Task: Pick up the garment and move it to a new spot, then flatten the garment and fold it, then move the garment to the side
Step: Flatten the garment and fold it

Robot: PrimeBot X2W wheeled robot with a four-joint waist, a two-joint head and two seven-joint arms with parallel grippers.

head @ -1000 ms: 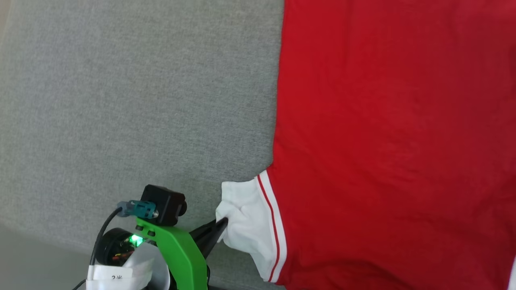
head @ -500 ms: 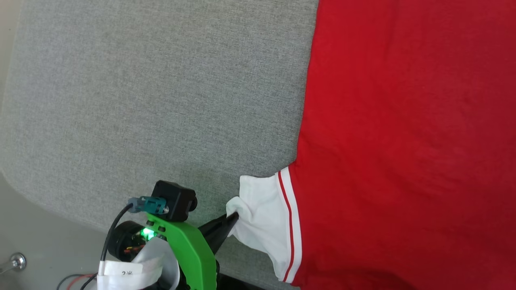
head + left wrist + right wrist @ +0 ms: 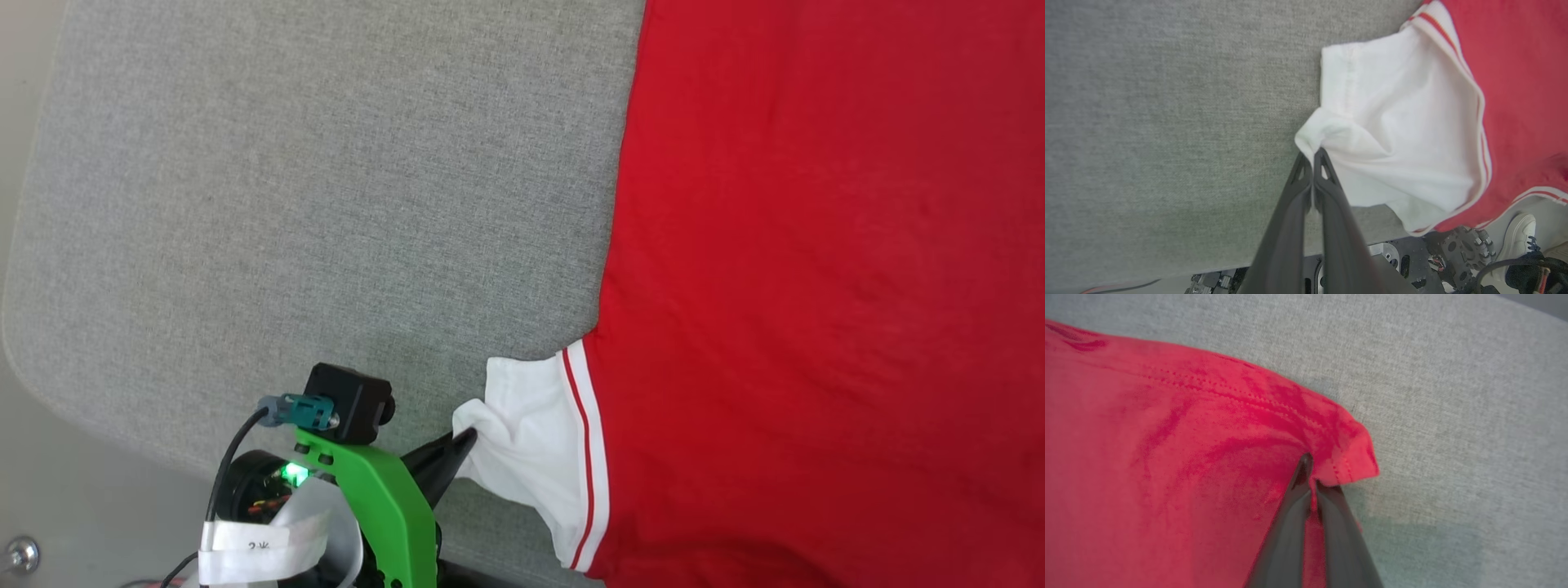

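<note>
Two long dark fingers (image 3: 437, 465) of the left gripper (image 3: 467, 437) taper to a point in the head view and meet the bunched edge of a white sleeve (image 3: 531, 441); the sleeve belongs to the garment (image 3: 816, 286), whose smooth red body lies flat across the right half of the grey surface (image 3: 286, 204); a thin red stripe runs along the white band where sleeve joins body; the surface is a coarse woven cloth with a rounded corner at the left; a glossy green bracket (image 3: 375, 498) carries a boxy black camera (image 3: 347, 400) with a teal plug (image 3: 298, 411); a white strap (image 3: 245, 547) wraps the wrist below.

Left wrist view: the fingers are clenched together with a tuft of the soft white sleeve pinched between their tips; folds fan out from that pinch across the sleeve; its stitched cuff lies flat on the weave; the red-and-white trim curves along the right; a white shoe (image 3: 1519, 228) and a dark roller wheel (image 3: 1461, 245) show below the surface edge.

Right wrist view: the right gripper (image 3: 1310, 477) is closed tight on a red corner of the garment, just inside its double-stitched hem (image 3: 1249, 398); the cloth puckers into shallow creases around the tips; the corner rests on the grey weave.
</note>
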